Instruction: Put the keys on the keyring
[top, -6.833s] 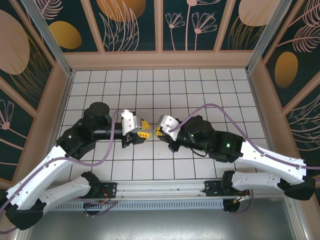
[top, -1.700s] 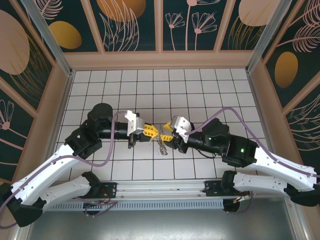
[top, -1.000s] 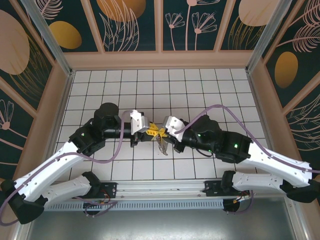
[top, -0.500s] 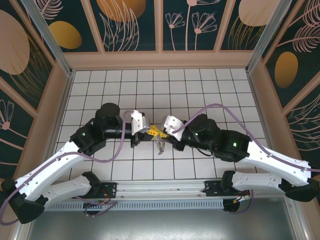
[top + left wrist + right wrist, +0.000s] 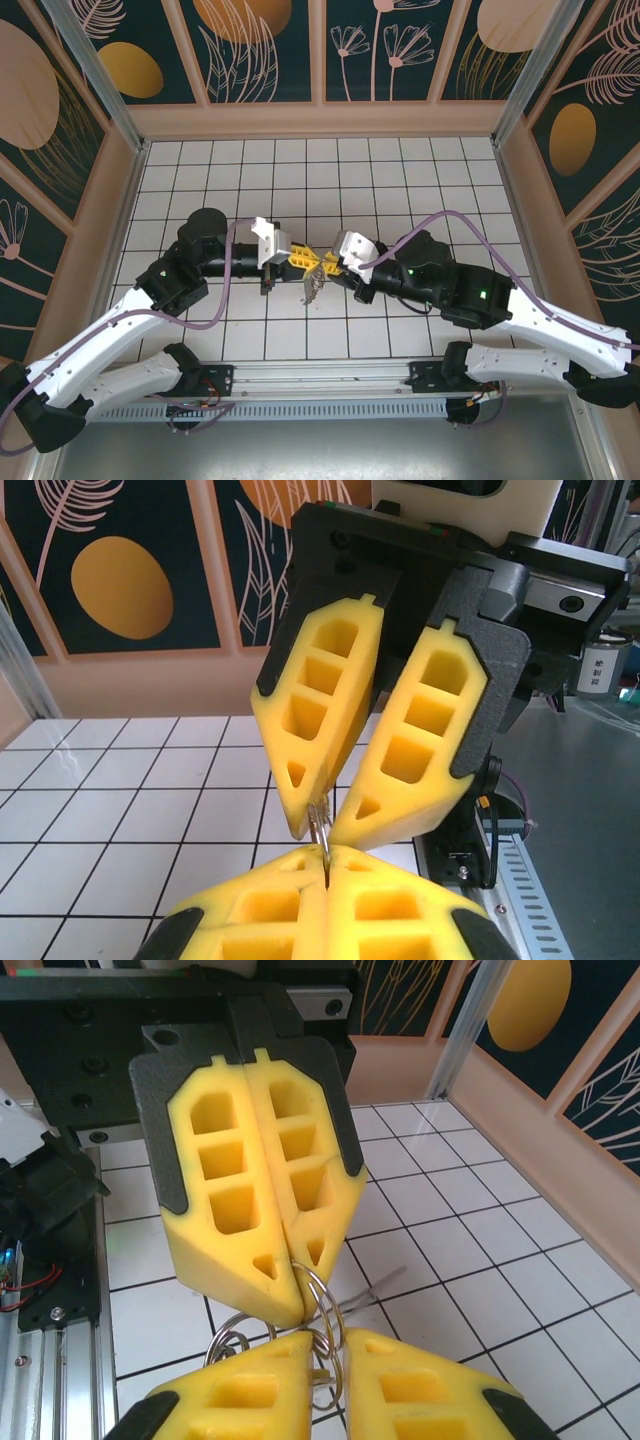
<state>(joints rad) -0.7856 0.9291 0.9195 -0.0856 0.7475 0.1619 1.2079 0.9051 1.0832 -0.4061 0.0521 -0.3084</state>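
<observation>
Over the middle of the tiled floor both grippers meet tip to tip. My left gripper (image 5: 297, 262) is shut on a thin grey wire loop of the keyring (image 5: 333, 1301), whose edge sticks out of the closed pads (image 5: 322, 832). My right gripper (image 5: 333, 266) is slightly open, and the wire loops pass through the gap between its fingers (image 5: 385, 1385). A silvery bunch of keys (image 5: 312, 286) hangs under the two tips. A second wire loop (image 5: 222, 1332) shows left of the gap. I cannot single out the yellow-headed key.
A thin grey metal piece (image 5: 378, 1287) shows just past the tips, over the white tiles. Wooden walls (image 5: 320, 120) enclose the tiled floor. The metal rail with the arm bases (image 5: 320, 380) runs along the near edge.
The hanging bunch has swung a little to the left between the tips. The right arm's body has drifted right; the left gripper has edged toward the middle. Both tips stay together.
</observation>
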